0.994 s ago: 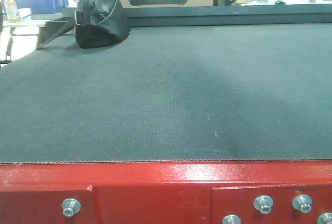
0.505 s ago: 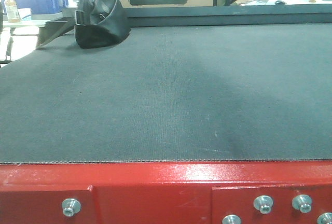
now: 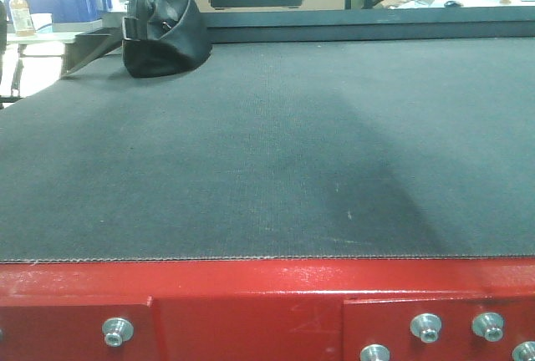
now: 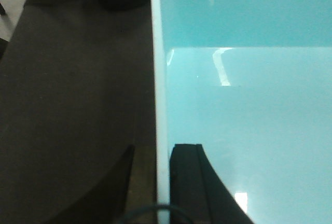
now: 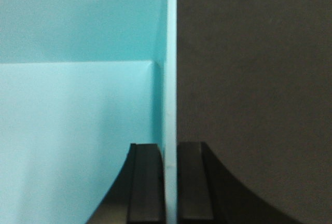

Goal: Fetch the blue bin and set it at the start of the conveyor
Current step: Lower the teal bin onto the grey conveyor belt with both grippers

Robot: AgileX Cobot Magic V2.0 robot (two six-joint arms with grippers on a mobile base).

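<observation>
While I hold the bin [image 4: 249, 110] up between my two arms, my left pincer [image 4: 160, 154] is clamped tight on its left wall and my right pincer [image 5: 170, 151] on its right wall, each with one finger inside and one outside. The belt [image 5: 249, 79] lies below both pincers, so I judge this to be the carrying-in step. Next I should lower both sides evenly, short of the bag [image 3: 163, 31] ahead, then let go.

One blue bin [image 4: 249, 105], one conveyor start [image 3: 267, 152] with one red frame [image 3: 251, 294] showing five silver bolts [image 3: 425, 326], one black bag [image 3: 163, 31], one bottle [image 3: 19, 12], and two grippers: left gripper [image 4: 158, 154], right gripper [image 5: 168, 151].
</observation>
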